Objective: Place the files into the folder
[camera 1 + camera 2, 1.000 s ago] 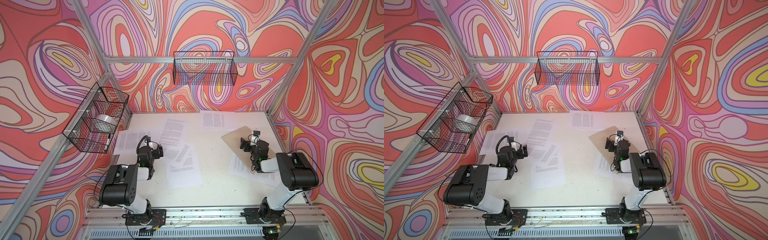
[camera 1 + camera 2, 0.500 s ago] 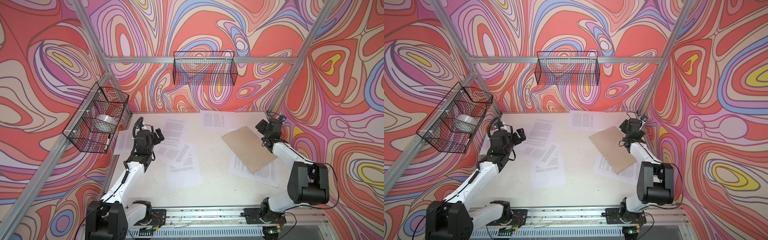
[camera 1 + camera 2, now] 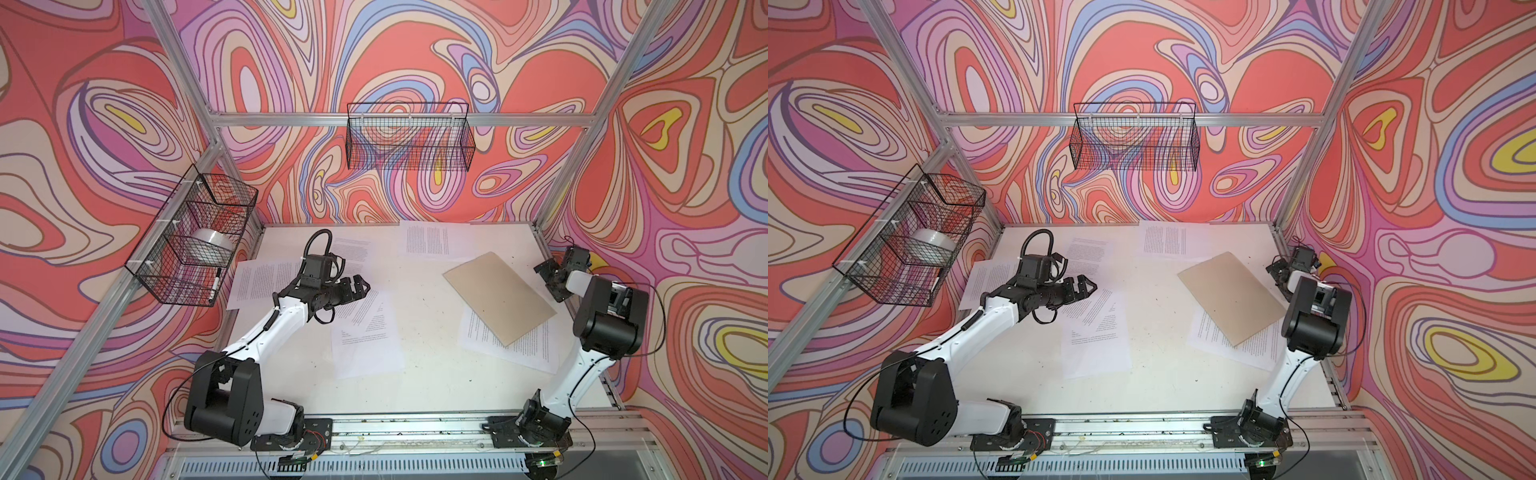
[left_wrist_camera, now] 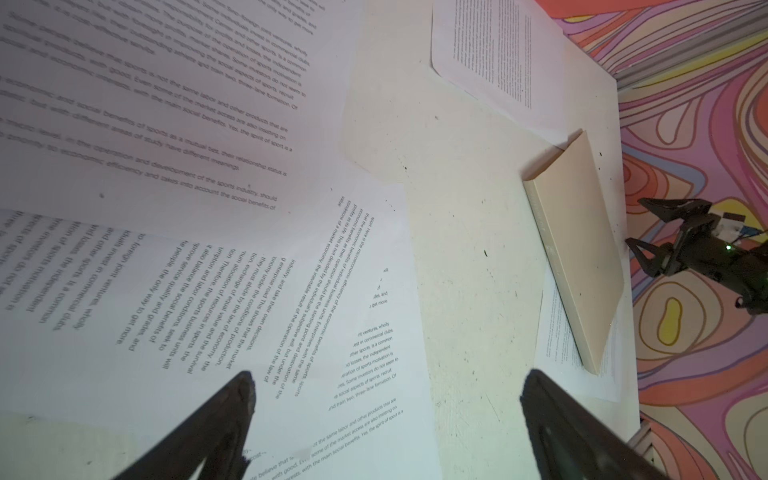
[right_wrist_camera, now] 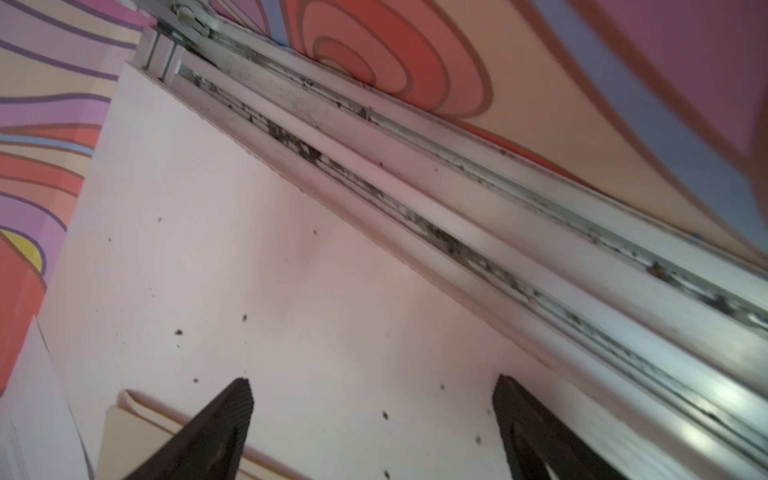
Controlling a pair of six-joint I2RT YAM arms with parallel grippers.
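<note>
The folder [image 3: 498,297] [image 3: 1231,297] is a closed tan cardboard cover lying askew on the right half of the white table. It rests partly on one printed sheet [image 3: 515,345]. Several more files lie loose: one at the back [image 3: 428,243], one at the left [image 3: 266,278], and overlapping ones in the middle [image 3: 365,336] [image 4: 208,291]. My left gripper [image 3: 363,286] [image 4: 384,386] hovers open over the middle sheets, holding nothing. My right gripper [image 3: 547,281] [image 5: 372,386] stands open and empty over bare table by the right edge, just beyond the folder's corner [image 5: 137,436].
A wire basket [image 3: 191,237] on the left wall holds a tape roll [image 3: 212,245] and a marker. A second wire basket [image 3: 409,141] hangs on the back wall. An aluminium rail [image 5: 457,199] runs along the table's right edge, close to my right gripper.
Both arms were already out over the table. My left gripper then swung right, out over the middle sheets. My right gripper moved lower and across to the right edge.
</note>
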